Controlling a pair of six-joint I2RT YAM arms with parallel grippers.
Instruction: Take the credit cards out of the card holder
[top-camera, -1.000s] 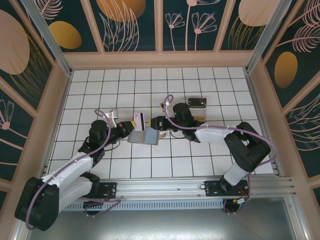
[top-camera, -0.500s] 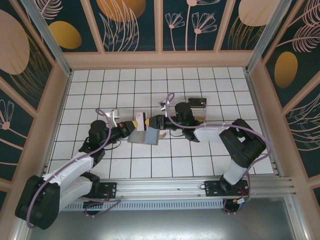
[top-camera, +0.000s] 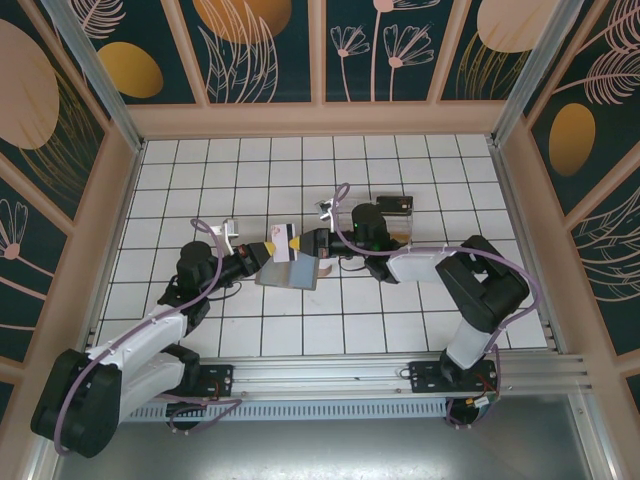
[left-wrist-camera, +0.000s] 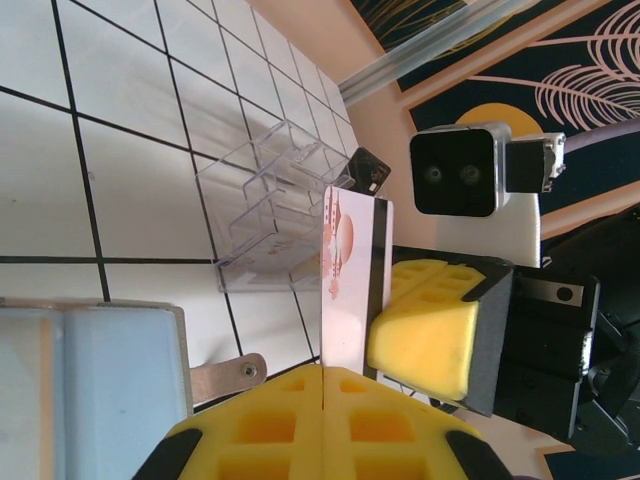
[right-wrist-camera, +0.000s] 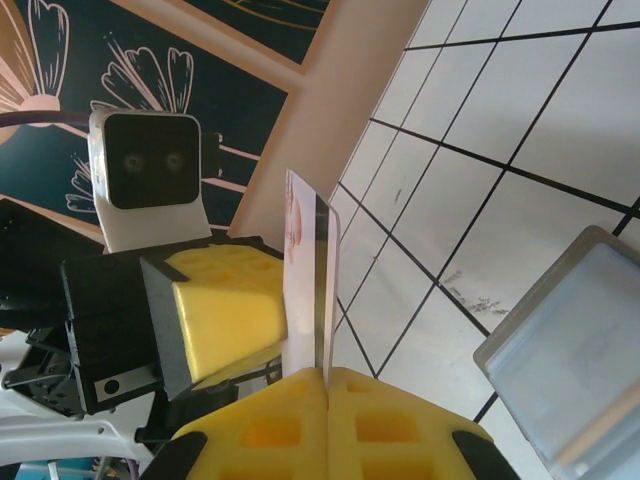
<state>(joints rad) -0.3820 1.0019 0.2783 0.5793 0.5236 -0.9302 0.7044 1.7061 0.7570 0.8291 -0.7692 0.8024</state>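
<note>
A pale credit card (top-camera: 285, 243) with a dark stripe stands on edge above the open grey card holder (top-camera: 288, 273). My left gripper (top-camera: 270, 247) is shut on its left edge and my right gripper (top-camera: 303, 243) is shut on its right edge. In the left wrist view the card (left-wrist-camera: 350, 260) rises out of my closed yellow pads (left-wrist-camera: 323, 372), with the other gripper's pad (left-wrist-camera: 430, 320) against it. The right wrist view shows the same card (right-wrist-camera: 315, 290) clamped in my pads (right-wrist-camera: 327, 372). The holder's blue-grey inside (left-wrist-camera: 90, 370) and tan strap tab (left-wrist-camera: 225, 375) lie below.
A clear plastic tray (top-camera: 395, 218) stands right of the grippers with a black card (top-camera: 395, 205) in it, and appears in the left wrist view as the tray (left-wrist-camera: 275, 200). Wooden walls and aluminium posts enclose the white tiled floor.
The right gripper has moved left onto the card and shut on it. The left gripper keeps its hold and has lifted the card slightly.
</note>
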